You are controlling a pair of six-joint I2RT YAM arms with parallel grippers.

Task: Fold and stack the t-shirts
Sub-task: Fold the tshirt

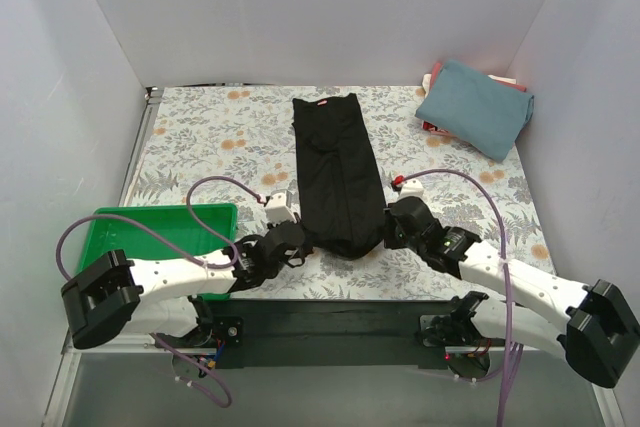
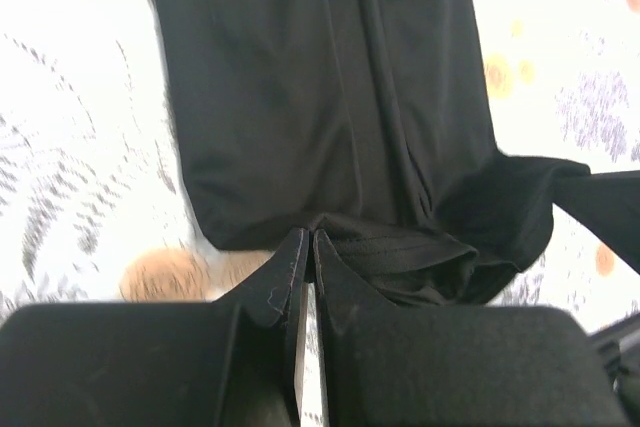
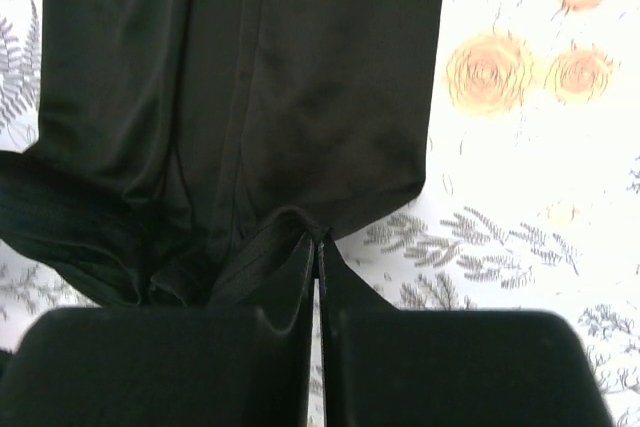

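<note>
The black cloth t-shirt [image 1: 335, 162], folded into a long narrow strip, lies lengthwise mid-table on the floral-patterned tablecloth [image 1: 200, 137], neck label at the far end; the left gripper [image 2: 305, 244] and right gripper [image 3: 316, 244] each pinch its near hem, fingers closed together, one at either corner. A folded teal-blue cloth t-shirt [image 1: 475, 107] rests on red cloth [image 1: 432, 75] in the far right corner; a green plastic tray [image 1: 165, 219] sits near left.

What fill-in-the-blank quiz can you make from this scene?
The left end effector and right end effector both pinch the long shirt, coloured ____.
The plastic tray is ____.
The teal shirt lies in the far ____ corner.
Answers: black, green, right.
</note>
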